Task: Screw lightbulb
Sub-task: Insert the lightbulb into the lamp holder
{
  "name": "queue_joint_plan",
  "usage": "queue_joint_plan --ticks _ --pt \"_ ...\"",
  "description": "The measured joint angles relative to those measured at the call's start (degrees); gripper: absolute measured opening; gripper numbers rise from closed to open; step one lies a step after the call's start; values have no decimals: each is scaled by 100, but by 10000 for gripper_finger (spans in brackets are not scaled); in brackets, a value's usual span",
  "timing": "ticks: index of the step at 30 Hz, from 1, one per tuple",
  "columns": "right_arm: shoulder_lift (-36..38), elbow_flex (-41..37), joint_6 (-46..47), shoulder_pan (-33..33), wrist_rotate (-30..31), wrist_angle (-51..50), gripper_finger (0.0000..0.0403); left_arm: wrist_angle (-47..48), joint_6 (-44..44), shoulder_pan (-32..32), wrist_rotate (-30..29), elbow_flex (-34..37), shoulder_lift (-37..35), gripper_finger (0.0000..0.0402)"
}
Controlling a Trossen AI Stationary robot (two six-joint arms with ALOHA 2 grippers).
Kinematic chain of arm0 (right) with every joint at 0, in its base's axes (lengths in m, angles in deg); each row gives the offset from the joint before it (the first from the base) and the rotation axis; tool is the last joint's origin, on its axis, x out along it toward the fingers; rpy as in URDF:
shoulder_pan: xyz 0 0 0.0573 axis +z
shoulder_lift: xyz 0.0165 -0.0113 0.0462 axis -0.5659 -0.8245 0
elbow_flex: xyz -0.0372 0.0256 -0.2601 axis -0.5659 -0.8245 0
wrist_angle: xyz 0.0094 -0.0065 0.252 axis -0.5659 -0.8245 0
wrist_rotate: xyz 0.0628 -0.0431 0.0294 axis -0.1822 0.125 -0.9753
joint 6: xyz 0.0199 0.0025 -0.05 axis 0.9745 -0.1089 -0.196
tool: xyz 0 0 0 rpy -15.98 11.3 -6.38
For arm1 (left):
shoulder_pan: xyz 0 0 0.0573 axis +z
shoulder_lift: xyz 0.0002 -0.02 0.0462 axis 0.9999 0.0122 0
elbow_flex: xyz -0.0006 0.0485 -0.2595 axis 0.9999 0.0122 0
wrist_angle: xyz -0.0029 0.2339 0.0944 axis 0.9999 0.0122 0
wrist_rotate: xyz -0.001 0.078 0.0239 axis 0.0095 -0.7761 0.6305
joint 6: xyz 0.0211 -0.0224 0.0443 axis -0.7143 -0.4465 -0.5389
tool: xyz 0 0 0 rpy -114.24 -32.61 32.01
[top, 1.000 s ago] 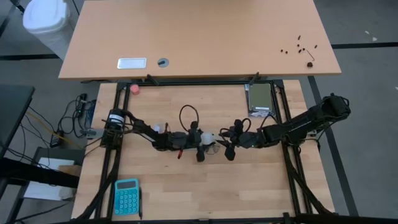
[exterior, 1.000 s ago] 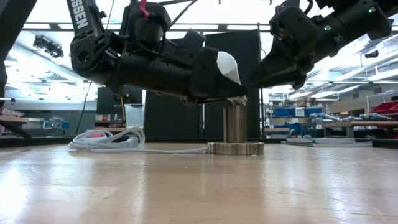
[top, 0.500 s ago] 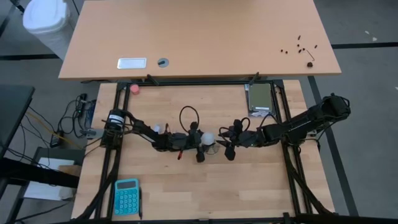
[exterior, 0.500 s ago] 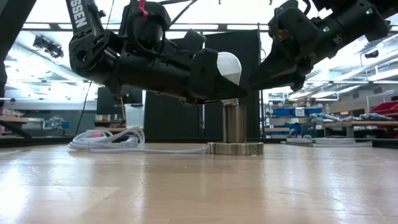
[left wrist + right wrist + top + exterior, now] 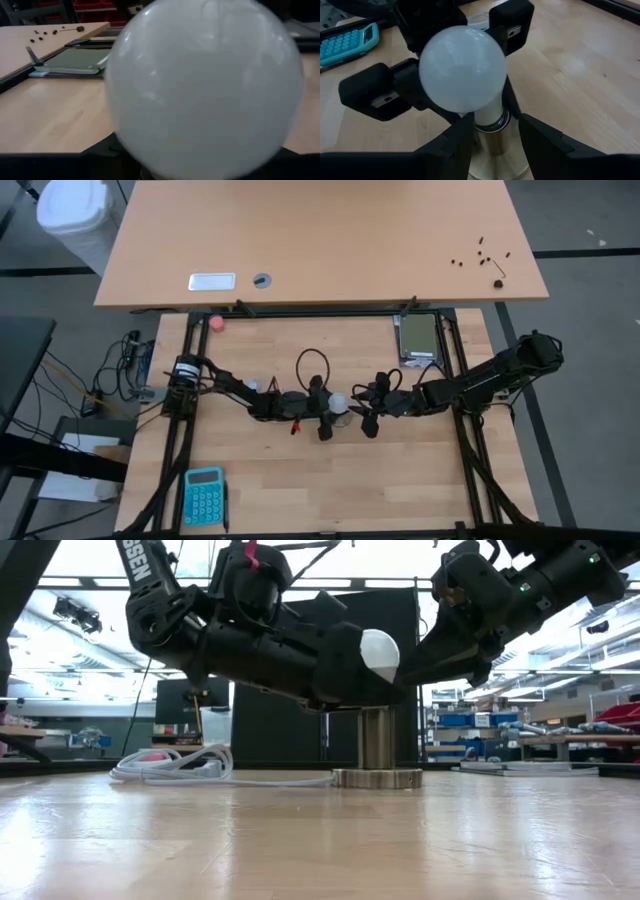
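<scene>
The white frosted lightbulb (image 5: 462,70) stands tilted over the metal socket (image 5: 377,738), its neck (image 5: 487,114) at the socket's mouth. The socket's round base (image 5: 377,778) rests on the wooden table. My left gripper (image 5: 322,408) reaches in from the table's left and is shut on the bulb, whose globe fills the left wrist view (image 5: 205,85). My right gripper (image 5: 490,137) comes from the table's right and is part open just above the socket. In the low view the left gripper (image 5: 340,665) hides where bulb and socket meet. My left gripper pinches the bulb between its two fingers (image 5: 400,85), which sit on opposite sides of the lower globe (image 5: 435,97). It comes nearly level from the table's left. The bulb leans, globe up, neck down at the socket's mouth. My right gripper has its two fingers (image 5: 457,142) beside the bulb, above the socket's top (image 5: 490,131). It slants down from the table's right. The socket stands upright with its base on the table.
A white cord (image 5: 170,765) coils on the table left of the socket. A teal calculator (image 5: 204,495) lies near the front left, a pink ball (image 5: 217,321) at the far left, a dark flat device (image 5: 418,338) at the far right.
My left gripper has tipped and edged toward the socket. The bulb, which leaned with its globe toward the table's left, now stands more upright over the socket. My right gripper has kept still.
</scene>
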Motion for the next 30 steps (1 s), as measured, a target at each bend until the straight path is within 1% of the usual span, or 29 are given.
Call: queue_joint_plan --ticks 11,15,19,27,30 --pt "17 0 35 0 114 -79 168 78 16 0 -55 -39 0 205" --pt "17 0 -32 0 124 -79 168 136 151 -47 -101 -39 0 208" --pt "17 0 -81 0 125 -76 168 262 154 -81 -268 -39 -34 230" --pt "17 0 -52 7 138 -64 168 578 325 -78 -304 -42 -121 294" --pt "17 0 -72 7 247 -70 168 706 304 -81 -339 -42 -187 307"
